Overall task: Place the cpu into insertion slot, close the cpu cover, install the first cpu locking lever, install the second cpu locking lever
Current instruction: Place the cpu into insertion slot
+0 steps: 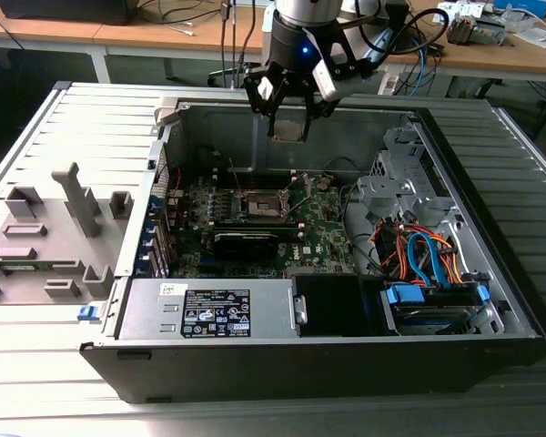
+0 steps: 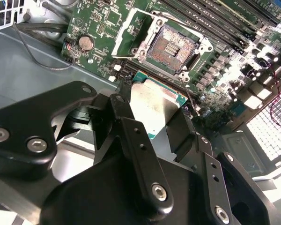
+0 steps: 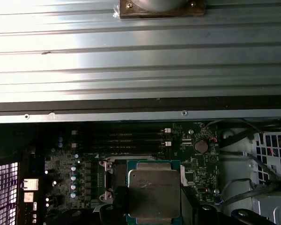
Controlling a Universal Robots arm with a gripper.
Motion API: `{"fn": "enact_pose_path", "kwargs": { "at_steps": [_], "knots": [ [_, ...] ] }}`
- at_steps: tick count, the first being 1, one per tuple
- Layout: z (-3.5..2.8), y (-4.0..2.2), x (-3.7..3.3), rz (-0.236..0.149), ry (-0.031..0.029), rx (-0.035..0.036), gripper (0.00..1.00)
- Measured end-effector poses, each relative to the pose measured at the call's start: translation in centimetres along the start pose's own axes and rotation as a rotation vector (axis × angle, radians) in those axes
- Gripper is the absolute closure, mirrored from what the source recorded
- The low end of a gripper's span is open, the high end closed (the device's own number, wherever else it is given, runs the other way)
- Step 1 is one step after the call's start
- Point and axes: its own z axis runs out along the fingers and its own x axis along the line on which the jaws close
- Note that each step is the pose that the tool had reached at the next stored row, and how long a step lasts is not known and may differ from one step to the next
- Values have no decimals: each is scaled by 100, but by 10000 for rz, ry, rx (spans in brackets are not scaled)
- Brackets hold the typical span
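First step in hand: my gripper (image 1: 288,113) is clamped on the cpu (image 2: 152,105), high over the case's far side; the insertion slot (image 2: 171,47) lies bare below, the cpu cover (image 2: 125,33) swung open; I judge that seating calls for chip edges squared to the socket.

The matte black metal gripper (image 2: 150,117) is built of flat jointed link bars fastened with round silver socket-head screws (image 2: 159,191). It joins a black wrist collar (image 1: 287,41) bearing a small blue light (image 1: 307,52), under a silver-grey cylindrical arm segment (image 1: 305,9) with looped black cables (image 1: 379,38)
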Motion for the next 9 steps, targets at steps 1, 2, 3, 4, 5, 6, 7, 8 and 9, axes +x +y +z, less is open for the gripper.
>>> {"fn": "enact_pose_path", "kwargs": {
  "at_steps": [1, 2, 3, 4, 5, 6, 7, 8, 9],
  "knots": [
    [0, -6, 0, -1, 0, 0, 46],
    [0, -11, 1, 0, 0, 0, 46],
    [0, -18, 1, 0, 0, 0, 46],
    [0, -25, 2, 0, 0, 0, 46],
    [0, -30, 2, 0, -1, 0, 46],
    [0, -34, 2, 0, 0, 0, 46],
    [0, -39, 3, 0, 0, 0, 46],
    [0, -44, 3, 0, -1, 0, 46],
    [0, -49, 3, 0, 0, 0, 46]
  ]
}}
